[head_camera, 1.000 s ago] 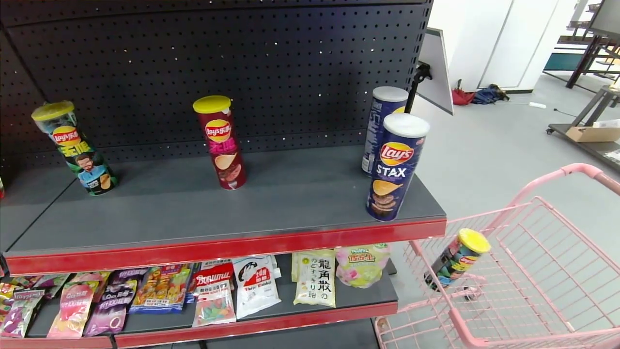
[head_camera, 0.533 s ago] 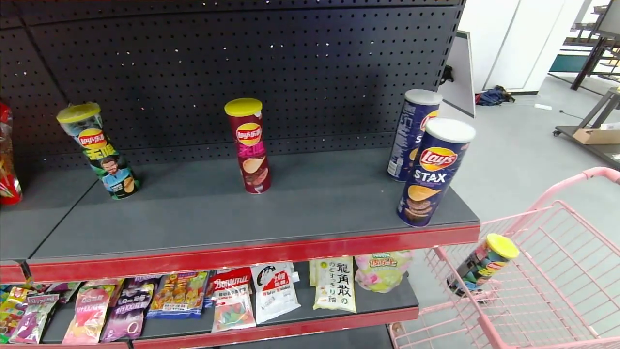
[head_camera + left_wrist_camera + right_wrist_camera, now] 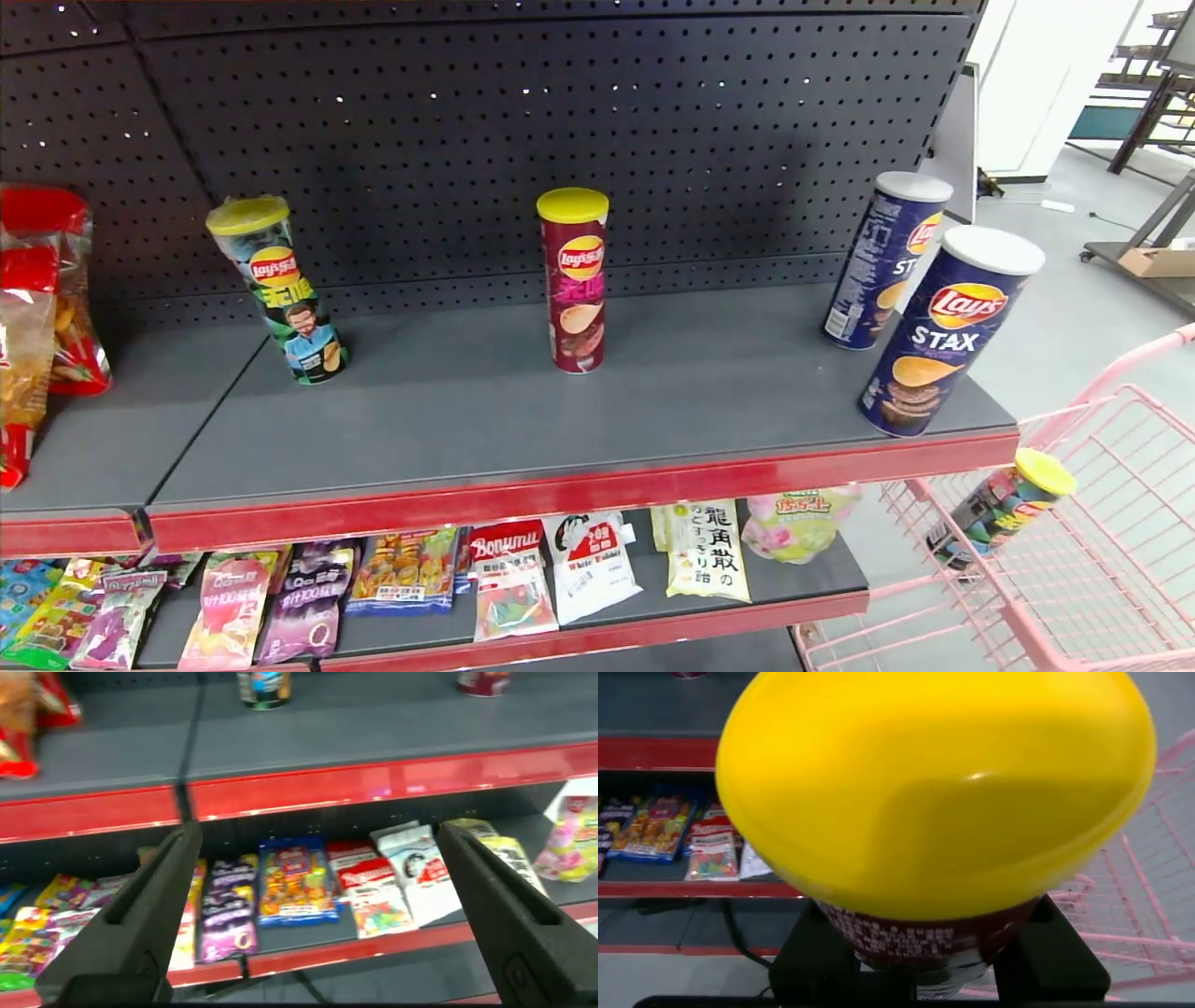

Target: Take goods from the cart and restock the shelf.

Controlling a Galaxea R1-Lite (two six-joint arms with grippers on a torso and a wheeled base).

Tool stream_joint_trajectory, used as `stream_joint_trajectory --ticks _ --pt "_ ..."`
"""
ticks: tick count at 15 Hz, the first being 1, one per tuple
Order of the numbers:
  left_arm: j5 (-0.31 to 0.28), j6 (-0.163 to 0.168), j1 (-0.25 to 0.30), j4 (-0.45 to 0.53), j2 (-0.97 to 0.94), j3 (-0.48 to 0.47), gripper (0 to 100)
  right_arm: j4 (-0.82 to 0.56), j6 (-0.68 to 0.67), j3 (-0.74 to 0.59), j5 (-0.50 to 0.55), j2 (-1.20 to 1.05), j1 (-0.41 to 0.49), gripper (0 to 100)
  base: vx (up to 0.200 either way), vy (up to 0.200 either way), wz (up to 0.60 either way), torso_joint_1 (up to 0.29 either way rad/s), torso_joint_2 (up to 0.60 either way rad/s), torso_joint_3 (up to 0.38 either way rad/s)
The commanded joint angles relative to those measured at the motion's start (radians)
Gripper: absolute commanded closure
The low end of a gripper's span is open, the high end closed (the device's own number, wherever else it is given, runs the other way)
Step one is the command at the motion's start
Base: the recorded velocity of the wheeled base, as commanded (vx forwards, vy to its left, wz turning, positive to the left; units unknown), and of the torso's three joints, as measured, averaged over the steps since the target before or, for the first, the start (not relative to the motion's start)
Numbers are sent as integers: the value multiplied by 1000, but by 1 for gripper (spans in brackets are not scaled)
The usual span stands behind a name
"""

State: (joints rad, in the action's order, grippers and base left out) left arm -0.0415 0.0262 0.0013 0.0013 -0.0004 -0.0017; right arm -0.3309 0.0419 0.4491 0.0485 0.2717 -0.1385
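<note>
On the grey shelf (image 3: 579, 485) with a red front edge stand a green chip can (image 3: 278, 289), a maroon chip can (image 3: 575, 280) and two blue chip cans (image 3: 885, 261) (image 3: 948, 331), the nearer one at the shelf's right front corner. The pink cart (image 3: 1102, 523) is at the lower right, with a yellow-lidded can (image 3: 1004, 509) leaning inside it. My right gripper (image 3: 924, 952) is shut on a dark red chip can whose yellow lid (image 3: 934, 784) faces the camera. My left gripper (image 3: 318, 835) is open and holds nothing, in front of the lower shelf.
Red snack bags (image 3: 42, 308) stand at the shelf's far left. Several flat candy and snack bags (image 3: 523, 579) lie in a row on the lower shelf (image 3: 374, 947). A black pegboard wall (image 3: 560, 121) backs the shelf. Bare shelf lies between the cans.
The whole head view has shifted, with everything sliding to the right, so the camera has moved. The cans on the shelf and in the cart keep their places.
</note>
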Motion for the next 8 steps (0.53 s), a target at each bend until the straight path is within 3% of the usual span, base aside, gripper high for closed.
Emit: stream_joint_trajectory --ticks 1,4,8 --pt "0 0 0 0 0 0 0 -2 -2 -9 -19 -20 -12 100 0 200 0 2 2 2" --pt "0 1 0 -1 0 0 0 -2 -2 -29 -22 -42 -12 100 0 0 0 0 0 0" --pt "0 1 0 -1 0 0 0 3 0 -43 -22 -55 -13 100 200 0 0 -6 4 7"
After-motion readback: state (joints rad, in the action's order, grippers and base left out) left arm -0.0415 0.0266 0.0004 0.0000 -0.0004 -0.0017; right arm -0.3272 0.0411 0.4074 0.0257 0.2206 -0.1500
